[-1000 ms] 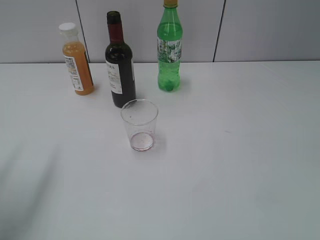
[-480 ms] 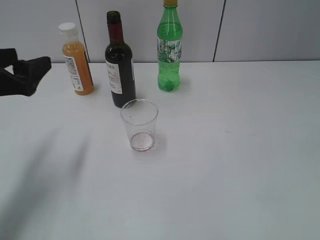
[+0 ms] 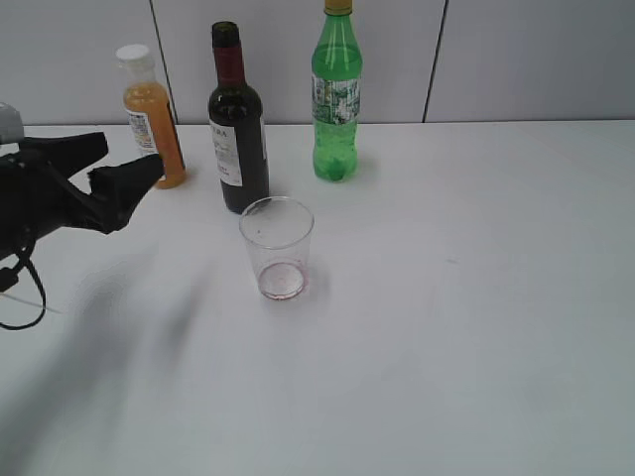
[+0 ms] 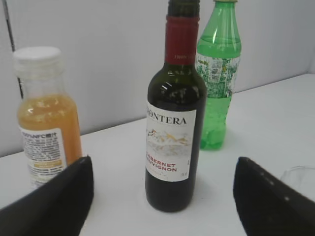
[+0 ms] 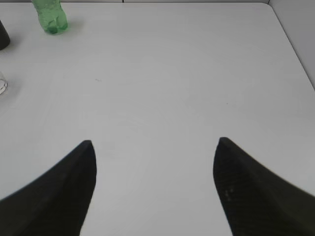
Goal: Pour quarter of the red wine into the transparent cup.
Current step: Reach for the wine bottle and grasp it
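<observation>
Exterior view: juice bottle (image 3: 151, 117) beside wine bottle (image 3: 236, 121).

The left pincer (image 3: 119, 167) has advanced (jaws apart) toward the red wine (image 3: 238, 139).

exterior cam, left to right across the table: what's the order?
Black left claw → orange juice bottle with white cap → dark glass red wine bottle with white label → small clear plastic cup → green plastic bottle. The cup stands nearer the camera than the bottles.
</observation>
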`<state>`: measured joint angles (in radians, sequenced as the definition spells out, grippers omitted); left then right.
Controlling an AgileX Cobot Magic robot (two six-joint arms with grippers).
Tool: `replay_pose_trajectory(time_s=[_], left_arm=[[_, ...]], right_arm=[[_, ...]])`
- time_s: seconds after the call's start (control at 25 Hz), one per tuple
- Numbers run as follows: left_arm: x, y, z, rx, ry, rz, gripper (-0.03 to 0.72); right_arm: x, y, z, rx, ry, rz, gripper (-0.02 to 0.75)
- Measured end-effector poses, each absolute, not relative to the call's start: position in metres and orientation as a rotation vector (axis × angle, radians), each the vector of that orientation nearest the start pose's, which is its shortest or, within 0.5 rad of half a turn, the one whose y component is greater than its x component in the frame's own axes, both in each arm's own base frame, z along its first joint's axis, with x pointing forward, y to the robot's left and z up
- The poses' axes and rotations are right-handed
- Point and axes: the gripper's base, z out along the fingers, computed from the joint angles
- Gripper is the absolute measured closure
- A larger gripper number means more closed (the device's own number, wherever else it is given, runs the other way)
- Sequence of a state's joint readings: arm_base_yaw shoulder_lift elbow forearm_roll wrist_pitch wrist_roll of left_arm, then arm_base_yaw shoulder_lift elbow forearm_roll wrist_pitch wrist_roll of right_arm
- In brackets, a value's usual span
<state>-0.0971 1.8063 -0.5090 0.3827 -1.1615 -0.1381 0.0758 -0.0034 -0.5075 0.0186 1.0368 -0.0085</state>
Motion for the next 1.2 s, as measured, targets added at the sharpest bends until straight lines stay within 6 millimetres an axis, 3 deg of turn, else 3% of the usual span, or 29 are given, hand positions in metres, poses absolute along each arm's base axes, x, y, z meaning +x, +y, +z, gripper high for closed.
replay_pose_trajectory(time_s=[0.44,1.2], left_arm=[[0.338,-0.075,0.123,0.436,1.610,-0.398,-0.005],[0.388,-0.114,0.101,0.495,1.594,-0.422,-0.006]], right_arm=[[-0.005,0.001,0.281,-0.085,2.008,0.065,0.145],[-0.005,0.001,0.281,-0.085,2.008,0.065,0.145]])
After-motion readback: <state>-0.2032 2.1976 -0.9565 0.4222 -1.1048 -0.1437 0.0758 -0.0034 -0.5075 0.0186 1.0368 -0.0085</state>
